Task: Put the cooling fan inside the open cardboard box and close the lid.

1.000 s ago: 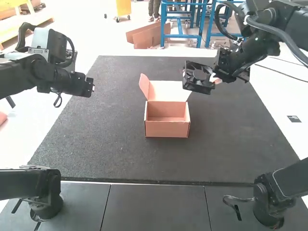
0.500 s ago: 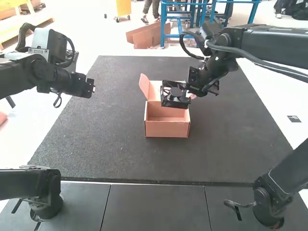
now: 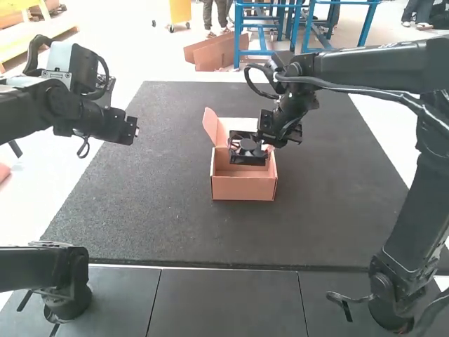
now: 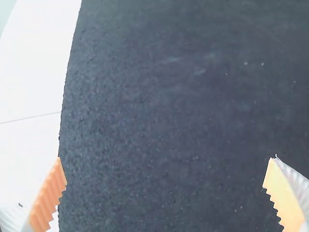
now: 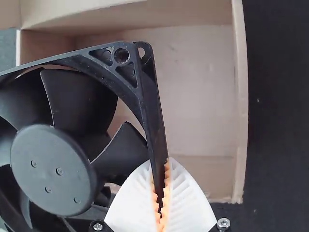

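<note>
A small open cardboard box [image 3: 243, 184] stands mid-mat, its lid [image 3: 210, 126] raised at the back left. The black cooling fan [image 3: 247, 151] hangs tilted above the box's mouth. My right gripper [image 3: 269, 142] is shut on the fan's frame edge; in the right wrist view the fan [image 5: 72, 154] is pinched between the white ribbed fingers [image 5: 140, 205] above the box's pale inner floor [image 5: 198, 106]. My left gripper [image 3: 130, 128] hovers over the mat's left side, well away from the box; its orange-padded fingers [image 4: 47, 198] stand wide apart with nothing between them.
The black mat [image 3: 140, 203] covers the table's middle, with pale table surface [image 3: 42, 175] to its left. Flattened cardboard [image 3: 210, 50] lies on the floor beyond the mat's far edge.
My right arm has swung left and down, carrying the fan from the right of the box to above its opening. The left arm has stayed in place.
</note>
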Motion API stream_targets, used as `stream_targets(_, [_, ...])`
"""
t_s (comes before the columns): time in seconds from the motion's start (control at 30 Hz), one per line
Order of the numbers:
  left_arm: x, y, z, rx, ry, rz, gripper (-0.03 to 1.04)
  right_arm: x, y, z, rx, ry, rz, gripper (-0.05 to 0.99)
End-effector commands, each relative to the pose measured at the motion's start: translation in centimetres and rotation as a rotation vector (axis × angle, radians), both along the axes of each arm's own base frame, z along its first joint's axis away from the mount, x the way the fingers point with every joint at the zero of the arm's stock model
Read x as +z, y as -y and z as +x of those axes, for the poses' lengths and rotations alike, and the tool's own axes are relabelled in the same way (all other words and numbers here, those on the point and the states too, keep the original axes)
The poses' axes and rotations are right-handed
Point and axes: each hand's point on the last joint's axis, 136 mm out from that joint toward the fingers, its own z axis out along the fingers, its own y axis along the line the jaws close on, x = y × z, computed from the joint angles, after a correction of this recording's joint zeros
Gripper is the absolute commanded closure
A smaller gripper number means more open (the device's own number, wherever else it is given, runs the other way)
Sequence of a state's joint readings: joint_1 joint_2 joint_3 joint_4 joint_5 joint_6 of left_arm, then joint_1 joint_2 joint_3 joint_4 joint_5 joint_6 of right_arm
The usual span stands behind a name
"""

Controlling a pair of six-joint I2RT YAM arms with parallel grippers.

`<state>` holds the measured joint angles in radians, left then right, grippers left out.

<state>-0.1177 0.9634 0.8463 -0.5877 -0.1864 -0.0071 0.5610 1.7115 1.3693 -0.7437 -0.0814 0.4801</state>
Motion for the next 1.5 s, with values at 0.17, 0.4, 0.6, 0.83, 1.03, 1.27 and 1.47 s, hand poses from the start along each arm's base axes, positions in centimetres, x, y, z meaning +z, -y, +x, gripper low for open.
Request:
stream_targets(0.17, [2.1, 0.1, 0.4, -0.007, 0.053, -0.006, 0.04, 0.4, -1.8, 1.8, 0.026, 0.028, 0.009, 0.95])
stream_targets(0.4, [2.5, 0.1, 0.4, -0.005, 0.059, -0.009, 0.04, -1.7, -2.0, 1.6, 0.038, -0.011, -0.018, 0.95])
stream_targets(0.6, [2.8, 0.1, 0.4, 0.002, 0.066, -0.018, 0.04, -3.9, -2.0, 1.6, 0.041, -0.045, -0.051, 0.95])
stream_targets(0.83, [2.8, 0.1, 0.2, 0.004, 0.062, -0.023, 0.04, -5.8, -1.5, 2.0, 0.037, -0.055, -0.098, 0.95])
stream_targets(1.03, [2.8, 0.1, -0.1, 0.004, 0.061, -0.022, 0.04, -5.9, -1.8, 2.5, 0.048, -0.039, -0.093, 0.85])
stream_targets(1.27, [2.9, 0.1, -0.1, 0.003, 0.064, -0.024, 0.04, -4.4, -2.7, 3.4, 0.055, -0.018, -0.046, 0.32])
stream_targets(1.47, [2.9, 0.2, 0.3, -0.001, 0.072, -0.028, 0.04, 1.0, -5.5, 4.2, 0.11, 0.015, 0.099, 0.21])
